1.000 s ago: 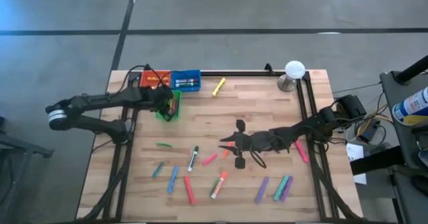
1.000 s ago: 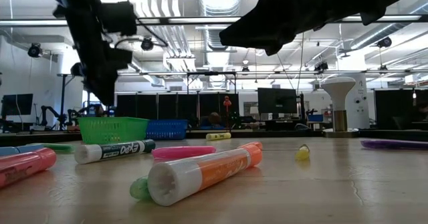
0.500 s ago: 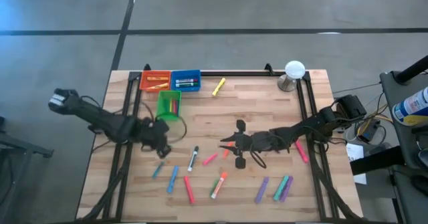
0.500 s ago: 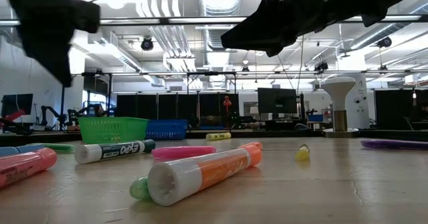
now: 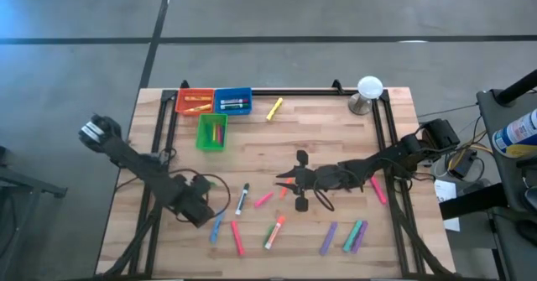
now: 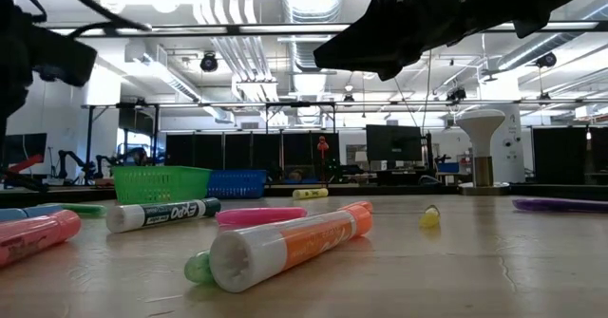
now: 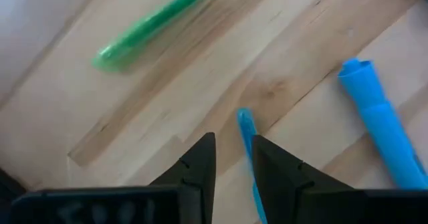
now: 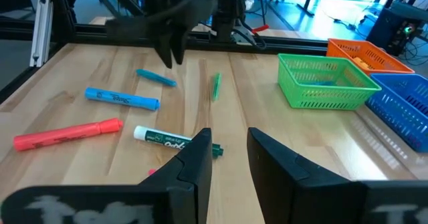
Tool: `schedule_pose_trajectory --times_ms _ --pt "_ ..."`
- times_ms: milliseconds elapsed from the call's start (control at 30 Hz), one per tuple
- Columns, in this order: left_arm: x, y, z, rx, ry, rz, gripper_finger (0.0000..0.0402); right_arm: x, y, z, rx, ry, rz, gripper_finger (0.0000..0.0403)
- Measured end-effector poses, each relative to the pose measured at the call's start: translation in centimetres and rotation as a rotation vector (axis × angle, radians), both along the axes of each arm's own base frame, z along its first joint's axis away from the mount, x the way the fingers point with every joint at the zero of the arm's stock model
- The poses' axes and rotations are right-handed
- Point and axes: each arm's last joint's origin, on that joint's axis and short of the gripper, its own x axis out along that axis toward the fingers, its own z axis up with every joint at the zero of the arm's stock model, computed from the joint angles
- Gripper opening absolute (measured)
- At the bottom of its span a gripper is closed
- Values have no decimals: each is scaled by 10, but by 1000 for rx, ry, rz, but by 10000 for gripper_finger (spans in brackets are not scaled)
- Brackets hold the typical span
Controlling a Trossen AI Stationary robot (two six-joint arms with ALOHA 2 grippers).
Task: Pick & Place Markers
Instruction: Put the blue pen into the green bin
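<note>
The left gripper (image 5: 201, 211) hangs low over the front left part of the pale wooden slatted table (image 5: 319, 138), its dark fingers (image 7: 199, 162) set a narrow gap apart and holding nothing, with a thin light-blue marker (image 7: 250, 158) lying on the wood just under the gap, a thicker blue marker (image 7: 380, 125) beside it and a slim green marker (image 7: 148, 26) farther off. The right gripper (image 5: 295, 180) hovers above the middle of the table, its fingers (image 8: 194, 158) parted by a narrow gap and empty, over an orange marker. Other coloured markers lie scattered along the front of the table, apart from the small green mesh bin (image 5: 211, 132)
</note>
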Motion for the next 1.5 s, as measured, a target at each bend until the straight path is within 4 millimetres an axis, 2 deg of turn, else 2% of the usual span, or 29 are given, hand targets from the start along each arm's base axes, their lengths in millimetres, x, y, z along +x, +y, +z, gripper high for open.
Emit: schedule_pose_trajectory --times_ms 233,500,800,1000,1200,1367,1500 --pt "9 -8 -9 -62 -16 11 92 0 0 0 2 1 0 92" --pt "6 -6 -22 -26 16 55 92 0 0 -1 1 2 1 86" --pt "6 -6 -35 -62 -42 49 91 -1 0 -1 1 2 1 85" --pt "4 -3 -37 -49 -30 36 57 -1 0 -1 1 4 1 86" --pt "-1 4 -24 41 40 28 21 -1 0 -1 1 4 0 86" --pt "3 18 6 99 -65 31 25 -1 0 -1 1 3 0 86" --pt "8 44 37 210 -178 34 25 -1 0 -1 1 2 0 82"
